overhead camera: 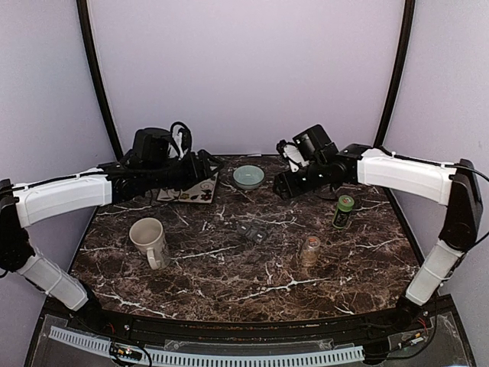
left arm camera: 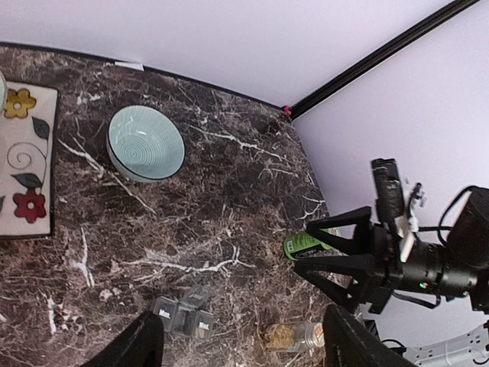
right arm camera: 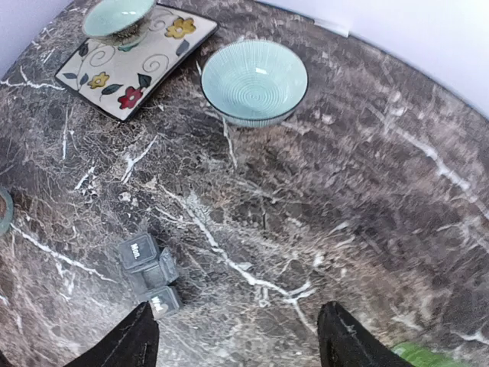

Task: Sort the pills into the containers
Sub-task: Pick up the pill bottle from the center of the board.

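Counter (overhead camera: 229, 267): both arms reach to the far side, neither is on anything yet. Looks like the start of the approach; nothing is sorted.

Left tool (left arm camera: 243, 336): released, fingers spread wide, nothing between them. Right tool (right arm camera: 237, 329): same, spread and empty.

Task items, clock directions from counter centre in the top view:
- green bottle (overhead camera: 344, 210), upright, at 3 o'clock
- amber bottle (overhead camera: 309, 251), upright, at 4 o'clock, yellowish contents, probably the pills
- pill organiser (overhead camera: 252, 232), dead centre, small lidded compartments with white labels I can't read; can't tell if the lids are up or down

Suggested step:
- Right tool takes the amber bottle, its nearer arm. Come down from above and clamp the body, not the cap.
- Left tool pins the organiser. It's light and I'd expect it to skate on polished marble.
- Keep one arm parked while the other moves; the left wrist view shows the right tool close by, so a clash over centre is the main risk.

Around:
- floral plate (overhead camera: 195, 189) at 11 o'clock, partly under the left arm, with a small bowl (right arm camera: 118, 17) on it
- mug (overhead camera: 149, 238) at 9 o'clock, on the left arm's path back
- teal bowl (overhead camera: 248, 177) at 12 o'clock, between the two tools, easy to clip when descending
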Controlling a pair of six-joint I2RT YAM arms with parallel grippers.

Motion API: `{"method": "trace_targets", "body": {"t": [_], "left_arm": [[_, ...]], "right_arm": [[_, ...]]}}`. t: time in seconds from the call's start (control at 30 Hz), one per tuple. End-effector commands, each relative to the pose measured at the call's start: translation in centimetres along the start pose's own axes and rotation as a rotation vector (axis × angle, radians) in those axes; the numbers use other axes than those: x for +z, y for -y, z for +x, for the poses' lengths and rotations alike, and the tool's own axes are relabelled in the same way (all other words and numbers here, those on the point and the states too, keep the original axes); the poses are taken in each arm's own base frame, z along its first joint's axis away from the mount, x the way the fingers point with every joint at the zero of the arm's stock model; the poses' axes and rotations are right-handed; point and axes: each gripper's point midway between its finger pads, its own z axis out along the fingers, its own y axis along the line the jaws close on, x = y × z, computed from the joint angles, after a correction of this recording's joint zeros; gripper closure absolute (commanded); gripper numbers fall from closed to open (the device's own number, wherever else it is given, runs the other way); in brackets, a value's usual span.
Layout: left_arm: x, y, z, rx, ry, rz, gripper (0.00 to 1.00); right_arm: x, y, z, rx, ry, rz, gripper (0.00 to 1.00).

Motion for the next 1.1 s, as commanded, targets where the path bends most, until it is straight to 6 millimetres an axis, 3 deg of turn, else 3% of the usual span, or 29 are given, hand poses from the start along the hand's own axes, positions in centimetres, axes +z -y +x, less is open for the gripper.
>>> {"method": "trace_targets", "body": {"t": [0.0, 0.03, 0.07, 0.2, 0.47, 0.57, 0.63, 0.77, 0.9, 1.07], "left_arm": [[-2.5, 0.7, -1.8, 0.185, 0.123, -0.011, 0.23], [-2.9, 0.8, -1.9, 0.211, 0.138, -0.011, 0.23], [-3.2, 0.9, -1.8, 0.236, 0.15, -0.014, 0.22], [-4.2, 1.8, -1.0, 0.321, 0.178, -0.004, 0.22], [-5.1, 3.6, 1.5, 0.444, 0.182, 0.031, 0.22], [-5.3, 4.2, 2.3, 0.487, 0.181, 0.038, 0.22], [-5.6, 4.3, 2.7, 0.499, 0.178, 0.041, 0.22], [-6.1, 4.8, 3.2, 0.526, 0.18, 0.046, 0.22], [-6.2, 4.8, 4.2, 0.538, 0.156, 0.042, 0.22], [-6.2, 4.5, 5.5, 0.526, 0.134, 0.043, 0.22]], "right_arm": [[-4.3, 4.0, -3.9, 0.059, 0.313, 0.285, 0.2], [-5.7, 4.2, -4.5, 0.093, 0.368, 0.286, 0.06], [-7.1, 4.4, -5.0, 0.127, 0.424, 0.284, 0.01], [-9.3, 4.6, -4.9, 0.224, 0.551, 0.241, 0.0], [-12.2, 4.8, -4.3, 0.268, 0.626, 0.213, 0.0], [-13.0, 4.4, -3.9, 0.35, 0.677, 0.131, 0.21], [-13.8, 4.2, -4.0, 0.359, 0.707, 0.092, 0.26], [-13.9, 4.4, -3.1, 0.369, 0.676, 0.073, 0.39], [-12.0, 4.4, -1.0, 0.355, 0.472, 0.13, 0.38], [-9.9, 4.1, 3.8, 0.402, 0.234, 0.175, 0.29]]}}
